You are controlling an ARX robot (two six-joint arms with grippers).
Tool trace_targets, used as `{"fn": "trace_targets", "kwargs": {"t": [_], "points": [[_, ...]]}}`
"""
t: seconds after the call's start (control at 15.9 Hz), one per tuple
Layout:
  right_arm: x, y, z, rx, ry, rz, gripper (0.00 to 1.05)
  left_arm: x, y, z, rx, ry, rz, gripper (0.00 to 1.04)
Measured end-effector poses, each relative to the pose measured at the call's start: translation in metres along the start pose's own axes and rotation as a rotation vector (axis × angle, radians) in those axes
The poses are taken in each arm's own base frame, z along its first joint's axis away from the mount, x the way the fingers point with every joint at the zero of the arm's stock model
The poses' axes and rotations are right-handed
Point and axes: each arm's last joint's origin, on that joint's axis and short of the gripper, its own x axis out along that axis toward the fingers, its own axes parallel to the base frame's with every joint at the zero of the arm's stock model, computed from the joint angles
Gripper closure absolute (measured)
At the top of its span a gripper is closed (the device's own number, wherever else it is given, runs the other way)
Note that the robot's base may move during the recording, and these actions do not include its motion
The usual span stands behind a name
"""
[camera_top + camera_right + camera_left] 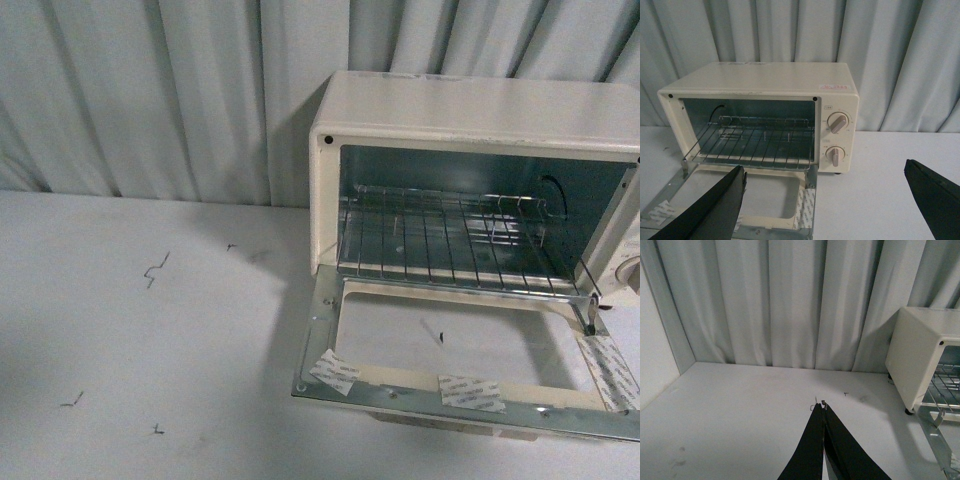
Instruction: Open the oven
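Oven door fully lowered, rack exposed.
The oven (pixel 760 115) sits beyond the right gripper (pixel 825 200), fingers spread wide, door beneath; left gripper (pixel 822 407) pressed together, well aside.

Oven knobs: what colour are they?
The two knobs are pale pinkish-beige on the cream oven; clearest in the right wrist view.

Closed left jaws beside oven (pixel 912 357)

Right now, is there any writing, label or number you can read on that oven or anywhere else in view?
None is legible.
Pink sticker atop the cream-white boxy toaster oven: print too blurred to read.
Small labels above the two round knobs: too small to read.
White stickers on the folded-down glass door: print blurred.
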Motion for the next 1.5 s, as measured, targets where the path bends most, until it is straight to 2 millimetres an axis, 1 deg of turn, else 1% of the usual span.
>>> {"fn": "trace_targets", "kwargs": {"t": [0.56,0.63,0.69,0.88,0.94,1.0,1.13,1.25,1.44,1.5], "points": [[0.000,0.000,0.000,0.000,0.000,0.000,0.06,-0.005,0.000,0.000,0.000,-0.001,0.000,1.03],[0.000,0.000,0.000,0.000,0.000,0.000,0.06,-0.009,0.000,-0.002,0.000,0.026,0.001,1.03],[0.000,0.000,0.000,0.000,0.000,0.000,0.06,-0.016,0.000,-0.002,0.000,0.002,0.000,1.03],[0.000,0.000,0.000,0.000,0.000,0.000,0.06,-0.016,0.000,-0.003,0.000,0.007,0.001,1.03],[0.000,0.000,0.000,0.000,0.000,0.000,0.06,-0.016,0.000,-0.003,0.000,0.007,0.001,0.95],[0.000,0.000,0.000,0.000,0.000,0.000,0.06,-0.016,0.000,-0.003,0.000,0.007,0.001,0.77],[0.000,0.000,0.000,0.000,0.000,0.000,0.06,-0.016,0.000,-0.003,0.000,0.007,0.001,0.59],[0.000,0.000,0.000,0.000,0.000,0.000,0.06,-0.016,0.000,-0.003,0.000,0.007,0.001,0.44],[0.000,0.000,0.000,0.000,0.000,0.000,0.06,-0.015,0.000,-0.003,0.000,0.007,0.001,0.33],[0.000,0.000,0.000,0.000,0.000,0.000,0.06,-0.015,0.000,-0.003,0.000,0.007,0.001,0.28]]}}
